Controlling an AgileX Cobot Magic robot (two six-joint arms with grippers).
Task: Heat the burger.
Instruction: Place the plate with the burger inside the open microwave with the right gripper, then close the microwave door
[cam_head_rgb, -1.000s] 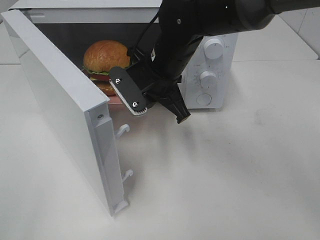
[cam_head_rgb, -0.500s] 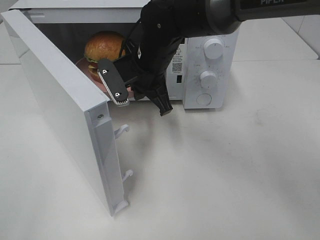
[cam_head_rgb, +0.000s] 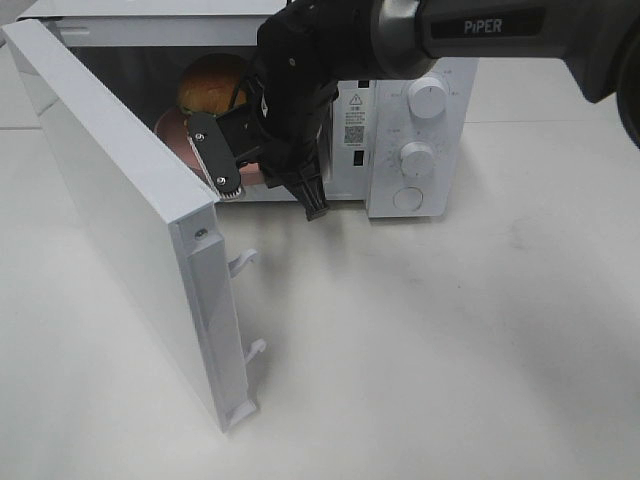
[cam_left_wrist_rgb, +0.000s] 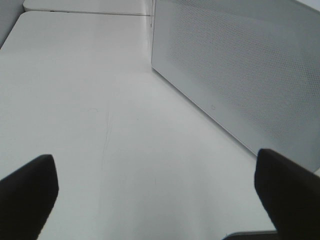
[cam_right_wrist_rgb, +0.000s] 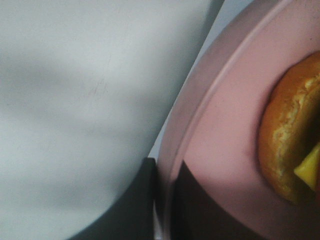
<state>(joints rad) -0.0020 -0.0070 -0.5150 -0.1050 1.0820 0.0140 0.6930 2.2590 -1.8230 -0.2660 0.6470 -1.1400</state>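
The burger (cam_head_rgb: 208, 85) sits on a round pink plate (cam_head_rgb: 170, 125) inside the open microwave's cavity, mostly hidden by my right arm. My right gripper (cam_head_rgb: 262, 182) is at the cavity mouth, shut on the plate's near rim. In the right wrist view the plate (cam_right_wrist_rgb: 225, 135) fills the right side, with the burger's bun and a bit of cheese (cam_right_wrist_rgb: 290, 145) at the edge. One finger (cam_right_wrist_rgb: 147, 200) lies against the rim. My left gripper (cam_left_wrist_rgb: 155, 195) is open and empty, low over the table beside the door's outer face. It does not show in the exterior view.
The microwave door (cam_head_rgb: 110, 190) stands wide open toward the front left, with two latch hooks (cam_head_rgb: 245, 262) on its edge. The control panel with knobs (cam_head_rgb: 420, 110) is to the right of the cavity. The door's perforated outer panel (cam_left_wrist_rgb: 240, 75) shows in the left wrist view.
My right gripper has moved left and deeper into the microwave, carrying the plate and burger with it. The burger now sits further back in the cavity.
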